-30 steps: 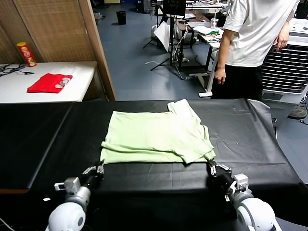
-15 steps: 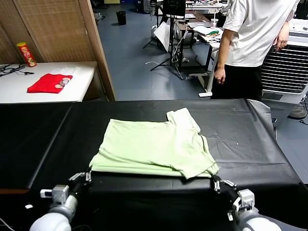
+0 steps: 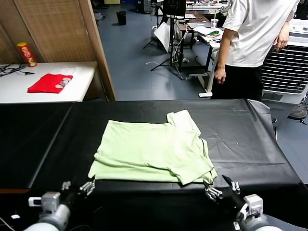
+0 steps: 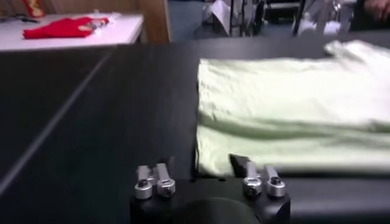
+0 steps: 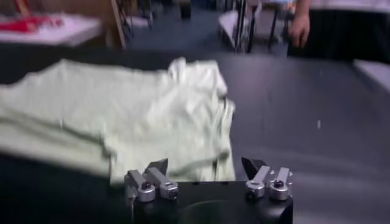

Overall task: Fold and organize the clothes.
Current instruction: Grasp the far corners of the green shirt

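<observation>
we see pale green shirt (image 3: pixel 153 152) lying folded, flat, mid black table (image 3: pixel 250 139), near front edge. our left gripper (image 3: pixel 77 187) sits low at table's front edge, just off shirt's near left corner, jaws spread wide, holding nothing. our right gripper (image 3: pixel 221 187) sits just off shirt's near right corner, jaws also spread, empty. wrist views confirm both: fingers (image 4: pixel 157 180) apart, shirt hem just beyond. red cloth (image 3: pixel 49 83) on white side table (image 3: pixel 48 96), far left. person in white t-shirt (image 3: pixel 257 33) stands beyond table.

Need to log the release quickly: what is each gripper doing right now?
Left gripper: open, holding nothing, at the near left corner of the shirt.
Right gripper: open, holding nothing, at the shirt's near right corner.
</observation>
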Robot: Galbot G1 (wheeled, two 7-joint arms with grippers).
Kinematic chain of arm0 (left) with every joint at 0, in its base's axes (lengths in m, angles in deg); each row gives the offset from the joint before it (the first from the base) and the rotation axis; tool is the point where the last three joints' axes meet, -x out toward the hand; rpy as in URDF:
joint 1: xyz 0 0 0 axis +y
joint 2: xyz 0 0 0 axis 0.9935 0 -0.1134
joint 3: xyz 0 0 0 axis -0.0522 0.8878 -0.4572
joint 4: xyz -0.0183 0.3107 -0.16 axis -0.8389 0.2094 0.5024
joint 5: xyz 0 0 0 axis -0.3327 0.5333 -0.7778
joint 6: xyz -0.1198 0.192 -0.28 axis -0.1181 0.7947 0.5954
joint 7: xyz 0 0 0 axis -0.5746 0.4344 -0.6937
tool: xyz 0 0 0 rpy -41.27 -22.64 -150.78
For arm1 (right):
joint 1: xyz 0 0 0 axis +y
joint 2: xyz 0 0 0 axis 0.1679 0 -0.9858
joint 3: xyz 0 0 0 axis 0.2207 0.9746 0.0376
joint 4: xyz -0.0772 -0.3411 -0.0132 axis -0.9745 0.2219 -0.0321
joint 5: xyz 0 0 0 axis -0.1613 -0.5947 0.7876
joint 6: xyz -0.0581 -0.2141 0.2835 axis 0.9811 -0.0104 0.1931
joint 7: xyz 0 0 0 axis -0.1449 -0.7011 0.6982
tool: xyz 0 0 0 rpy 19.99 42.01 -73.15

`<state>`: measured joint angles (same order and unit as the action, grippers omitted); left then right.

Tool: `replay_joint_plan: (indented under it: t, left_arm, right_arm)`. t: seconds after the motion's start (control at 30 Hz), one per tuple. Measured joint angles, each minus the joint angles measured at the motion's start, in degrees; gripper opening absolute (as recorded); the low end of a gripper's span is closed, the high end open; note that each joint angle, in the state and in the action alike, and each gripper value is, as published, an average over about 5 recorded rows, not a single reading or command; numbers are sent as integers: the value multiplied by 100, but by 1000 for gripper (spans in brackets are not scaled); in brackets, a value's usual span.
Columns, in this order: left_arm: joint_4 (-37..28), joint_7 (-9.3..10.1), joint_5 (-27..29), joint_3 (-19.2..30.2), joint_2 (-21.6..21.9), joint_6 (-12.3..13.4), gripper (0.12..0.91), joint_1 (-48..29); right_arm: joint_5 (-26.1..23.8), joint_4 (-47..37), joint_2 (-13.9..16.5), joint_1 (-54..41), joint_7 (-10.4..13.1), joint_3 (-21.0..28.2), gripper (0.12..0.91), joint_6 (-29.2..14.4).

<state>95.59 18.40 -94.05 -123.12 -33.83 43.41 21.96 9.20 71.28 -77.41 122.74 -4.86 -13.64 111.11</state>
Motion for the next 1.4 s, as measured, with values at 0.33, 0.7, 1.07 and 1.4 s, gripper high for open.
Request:
replay_joint_plan:
  t: [0.33, 0.7, 1.07, 1.4]
  left_arm:
    - [-1278, -43, -488, 1173, 253, 10, 798, -2190]
    - [-3677, -340, -497, 2295, -41, 20, 798, -4296]
    - [-5136, -441, -328, 2503, -312, 43, 798, -5154]
    - [-5494, -742, -322, 2523, -308, 63, 722, -5266]
  right_arm:
    - [297, -1985, 159, -2442, 424, 1150, 798, -70]
    - [138, -4466, -248, -4519, 225, 2252, 798, 340]
    - [-44, -5840, -892, -5445, 22, 2540, 798, 475]
    - [-26, -6180, -1118, -5525, 19, 2480, 618, 521]
